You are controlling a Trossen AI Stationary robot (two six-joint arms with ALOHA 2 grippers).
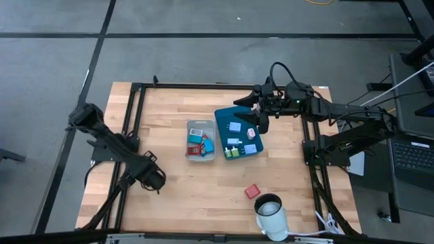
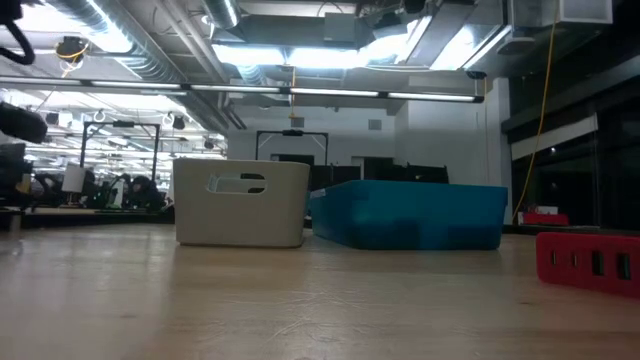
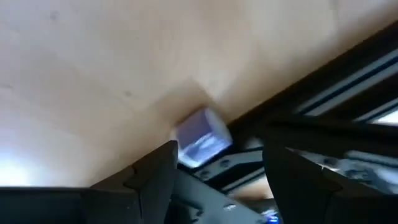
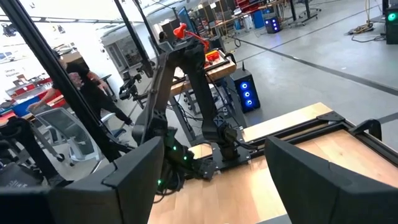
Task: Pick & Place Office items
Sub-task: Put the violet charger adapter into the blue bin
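Nearest the low camera, one red block (image 2: 590, 262) sits on the bench (image 2: 250, 300); from above it lies beside one white mug (image 1: 271, 215). One grey bin (image 1: 201, 158) holds about four small office items (image 1: 199, 140) in red, blue and light blue. Touching it, one teal tray (image 1: 221, 129) carries about five more pieces (image 1: 234, 127), light blue and green. Over the tray's far edge hangs the right gripper (image 1: 256, 116), fingers apart and empty. Low at the bench's left front edge, the left gripper (image 1: 157, 181) has its fingers apart too, holding nothing.
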